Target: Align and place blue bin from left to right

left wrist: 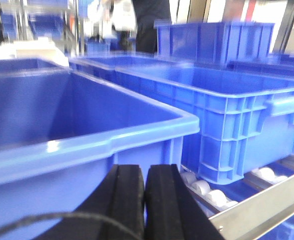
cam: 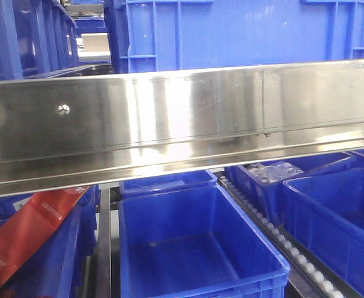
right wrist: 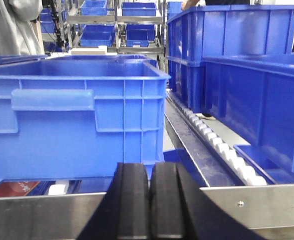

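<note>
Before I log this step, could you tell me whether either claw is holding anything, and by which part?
Nothing is held. The left claw and the right claw are both shut with nothing between the pads, each short of the blue bin.

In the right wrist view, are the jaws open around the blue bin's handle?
No. The right gripper has its jaws pressed together with nothing between them, short of the blue bin, whose handle sits above and to the left.

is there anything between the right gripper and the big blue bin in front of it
Nothing visible. The right gripper, shut, faces the ribbed blue bin with only the steel rail low beside it.
</note>
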